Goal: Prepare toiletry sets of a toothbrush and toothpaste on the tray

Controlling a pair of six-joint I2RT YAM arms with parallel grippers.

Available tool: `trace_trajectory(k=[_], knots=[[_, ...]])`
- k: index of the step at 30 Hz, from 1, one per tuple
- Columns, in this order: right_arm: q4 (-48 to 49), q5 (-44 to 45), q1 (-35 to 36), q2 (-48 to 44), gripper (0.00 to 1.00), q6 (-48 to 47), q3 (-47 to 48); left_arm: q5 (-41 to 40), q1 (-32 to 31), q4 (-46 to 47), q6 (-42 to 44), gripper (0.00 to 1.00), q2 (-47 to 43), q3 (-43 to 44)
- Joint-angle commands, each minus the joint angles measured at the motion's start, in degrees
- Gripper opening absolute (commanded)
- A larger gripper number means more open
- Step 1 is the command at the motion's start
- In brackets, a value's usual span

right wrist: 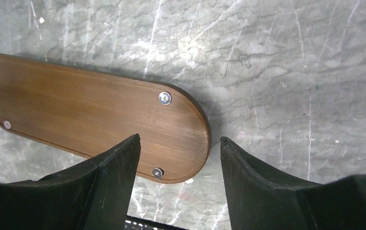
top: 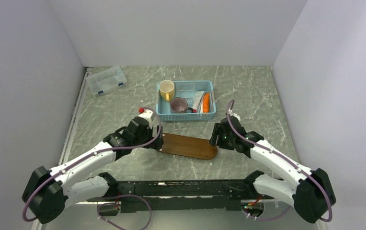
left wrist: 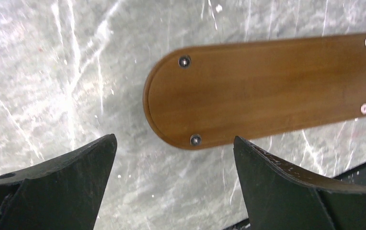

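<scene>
Tray (top: 189, 146) bare on worktop (top: 248, 91). Left pincer (left wrist: 174, 140) and right pincer (right wrist: 179, 140) open, empty, over its ends. Loading not begun. Next: reach into basket (top: 186, 116).

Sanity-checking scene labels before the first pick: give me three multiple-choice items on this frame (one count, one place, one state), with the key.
1. How many mugs stand in the light-blue basket?
A. one
B. two
C. four

2. Where is the orange tube?
A. inside a mug
B. outside the basket
C. in the basket, right of the mugs

3. What is on the tray?
A. nothing
B. the orange tube
C. both mugs

Key:
1 B: the top view shows a yellow mug and a greyish mug.
2 C: it lies near the basket's right end.
3 A: both wrist views show only bare wood.
</scene>
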Motion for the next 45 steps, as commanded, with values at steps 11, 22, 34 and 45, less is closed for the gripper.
trace_trajectory(k=[11, 22, 34, 45], knots=[[-0.1, -5.7, 0.4, -8.9, 0.68, 7.0, -9.0, 3.3, 1.1, 13.4, 3.2, 0.99, 20.1, 7.6], [9.1, -10.2, 2.2, -4.8, 0.70, 11.3, -12.5, 5.4, 1.2, 18.1, 3.1, 0.99, 23.2, 5.2], [10.0, -7.4, 2.3, 1.3, 0.70, 9.8, -7.8, 6.6, 1.2, 17.8, 3.1, 0.99, 16.5, -0.2], [9.0, -5.4, 2.3, 4.8, 0.70, 7.0, -5.0, 6.9, 1.2, 16.7, 1.6, 0.99, 10.4, -4.0]])
